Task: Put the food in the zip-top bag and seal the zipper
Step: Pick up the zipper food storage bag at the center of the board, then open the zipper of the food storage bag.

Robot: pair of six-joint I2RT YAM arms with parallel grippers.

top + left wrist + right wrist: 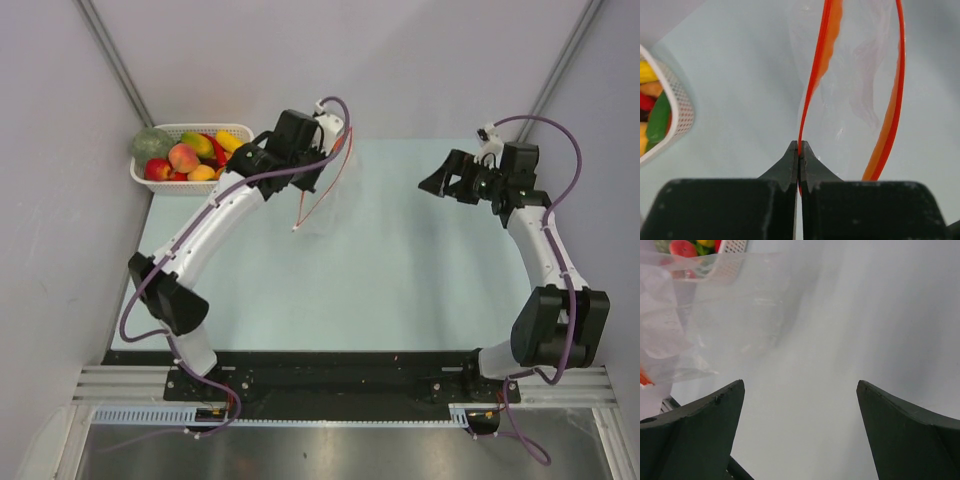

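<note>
The food (pixel 185 157), glossy red, green, yellow and orange toy fruits, lies piled in a white lattice basket (pixel 170 187) at the table's far left. The zip-top bag (pixel 330 200) is clear, with its mouth spread open. My left gripper (pixel 799 145) is shut on one side of the orange-red zipper (pixel 816 75); the other side curves away to the right. From above, the left gripper (pixel 318 172) sits at the bag's far-left edge. My right gripper (pixel 432 183) is open and holds nothing, well to the right of the bag (pixel 730 315).
The pale green table (pixel 380 270) is bare between the bag and the right arm. Grey walls close in on both sides, and the basket (pixel 680 107) stands close to the left of the left gripper.
</note>
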